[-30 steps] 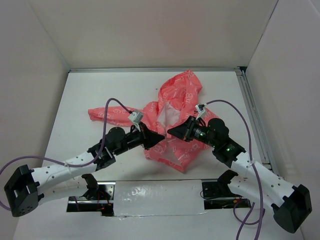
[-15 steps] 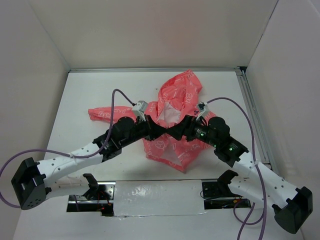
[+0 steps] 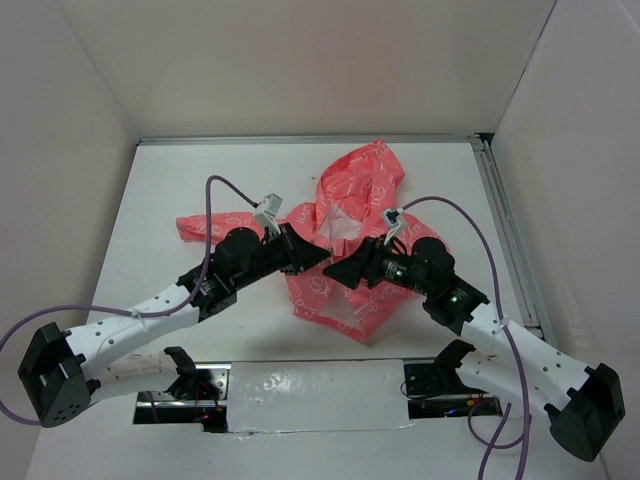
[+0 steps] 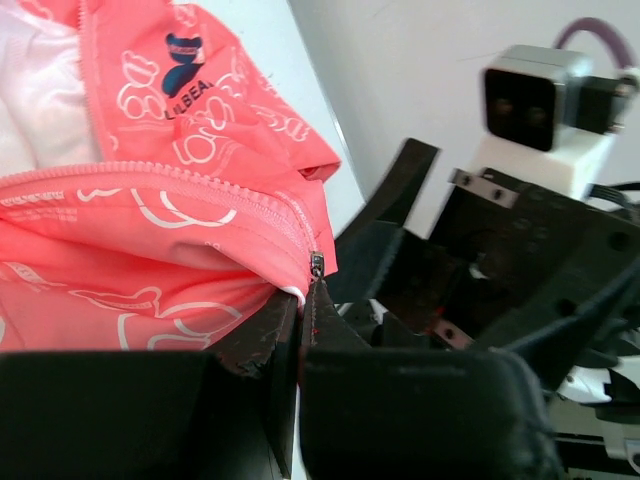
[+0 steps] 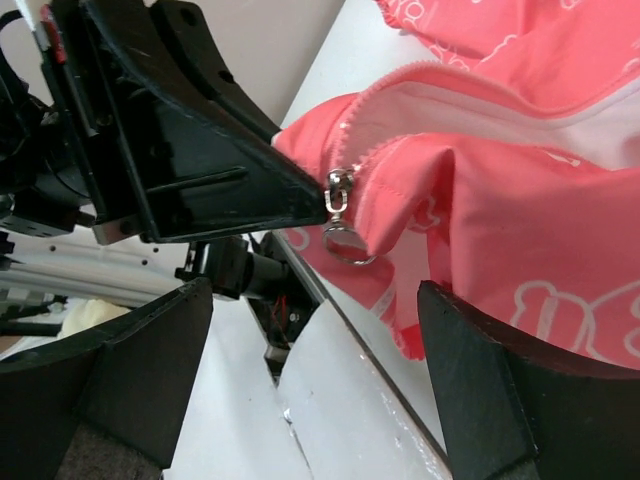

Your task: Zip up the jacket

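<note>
The coral-pink jacket point(image 3: 358, 187) lies crumpled mid-table, hood toward the back wall. My left gripper point(image 3: 322, 258) is shut on the jacket's zipper edge; in the left wrist view its jaws point(image 4: 305, 295) pinch the fabric point(image 4: 150, 230) right below the metal zipper slider point(image 4: 318, 265). The dark blue chest logo point(image 4: 182, 60) shows above. My right gripper point(image 3: 338, 270) faces the left one, open. In the right wrist view its fingers point(image 5: 150, 350) stand wide apart around nothing, and the slider with its ring pull point(image 5: 340, 215) hangs just ahead, beside the left gripper's black finger point(image 5: 200, 170).
One sleeve point(image 3: 205, 228) stretches left over the white table. A metal rail point(image 3: 505, 230) runs along the right side. A taped white panel point(image 3: 310, 395) lies between the arm bases. White walls close in the back and both sides.
The right gripper went from shut to open and let go at the zipper. The left gripper, still shut on the jacket, shifted slightly away from the arm bases.
</note>
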Robot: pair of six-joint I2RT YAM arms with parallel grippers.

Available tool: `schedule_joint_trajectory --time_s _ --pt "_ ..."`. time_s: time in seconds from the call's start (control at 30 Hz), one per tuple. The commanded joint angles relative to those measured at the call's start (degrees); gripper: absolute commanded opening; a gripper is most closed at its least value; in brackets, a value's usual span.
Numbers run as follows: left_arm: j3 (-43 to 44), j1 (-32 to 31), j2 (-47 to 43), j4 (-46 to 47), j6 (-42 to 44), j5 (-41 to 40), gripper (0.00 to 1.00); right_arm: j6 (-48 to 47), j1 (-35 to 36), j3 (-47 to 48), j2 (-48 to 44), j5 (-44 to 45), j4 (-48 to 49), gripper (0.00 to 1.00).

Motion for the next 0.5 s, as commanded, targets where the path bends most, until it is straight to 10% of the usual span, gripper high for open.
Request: schedule_joint_trajectory --time_s 0.0,0.47 --pt "-0.7 0.4 -2.6 5.4 -1.1 3.0 0.00 1.0 0.7 -0.3 1.7 -2.9 9.3 0.89" --pt "-2.6 1.5 -2.4 7.0 -3.4 5.3 0.00 2.1 0.7 0.4 4.4 -2.0 12.2 0.59"
